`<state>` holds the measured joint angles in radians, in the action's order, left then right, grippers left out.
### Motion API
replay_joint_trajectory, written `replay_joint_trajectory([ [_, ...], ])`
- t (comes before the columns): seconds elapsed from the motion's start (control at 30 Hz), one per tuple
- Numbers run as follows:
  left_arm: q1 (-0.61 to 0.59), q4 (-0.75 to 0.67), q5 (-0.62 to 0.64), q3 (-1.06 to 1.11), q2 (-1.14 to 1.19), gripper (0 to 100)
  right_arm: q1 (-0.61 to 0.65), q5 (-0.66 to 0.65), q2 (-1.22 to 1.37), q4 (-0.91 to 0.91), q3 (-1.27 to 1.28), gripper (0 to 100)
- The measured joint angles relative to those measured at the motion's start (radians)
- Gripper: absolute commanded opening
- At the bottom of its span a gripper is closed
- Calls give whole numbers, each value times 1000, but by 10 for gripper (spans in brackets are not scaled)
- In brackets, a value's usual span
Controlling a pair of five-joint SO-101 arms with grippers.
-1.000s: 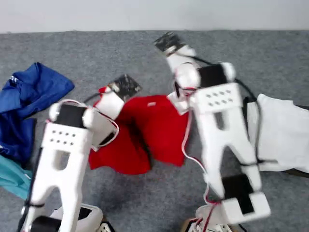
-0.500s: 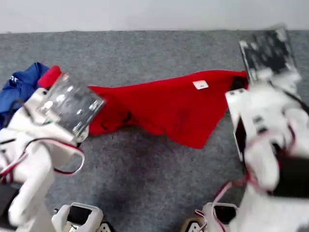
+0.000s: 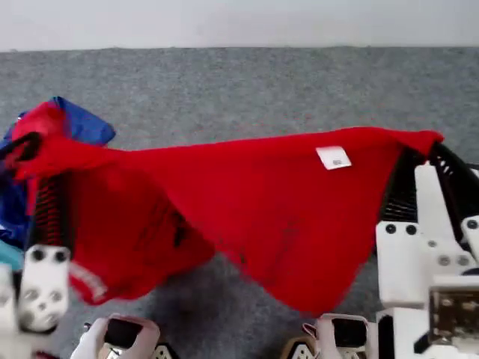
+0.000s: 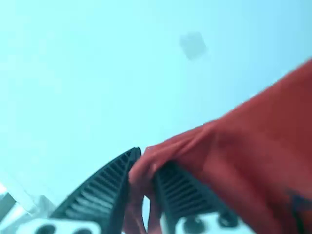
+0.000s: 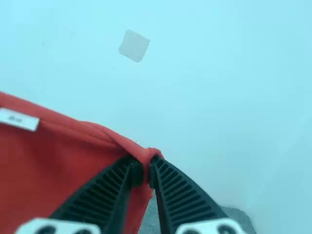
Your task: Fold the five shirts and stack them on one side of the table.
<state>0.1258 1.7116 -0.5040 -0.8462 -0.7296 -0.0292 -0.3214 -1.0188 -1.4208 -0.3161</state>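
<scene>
Grey tabletop [image 3: 224,82] under a lifted red shirt [image 3: 262,202].
Left claw [image 4: 148,163] and right claw [image 5: 145,163] pinch its ends; best lowered evenly, pulled taut.

White arms [image 3: 408,262], black ribbed gripper fingers [image 5: 107,195]

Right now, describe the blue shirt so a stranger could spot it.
On the grey table, look far left in the high view. The blue shirt lies crumpled, partly behind the lifted red shirt. It is dark blue and on the table, not red and held up.
</scene>
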Motion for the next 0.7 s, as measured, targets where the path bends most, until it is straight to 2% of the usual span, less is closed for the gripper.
replay_joint_trajectory([
  [0.33,-2,-304,0,-29,0,24,0,0,-8,23,-3,9],
  [0.7,-2,-288,0,66,-2,23,-6,0,-6,3,-3,9],
])
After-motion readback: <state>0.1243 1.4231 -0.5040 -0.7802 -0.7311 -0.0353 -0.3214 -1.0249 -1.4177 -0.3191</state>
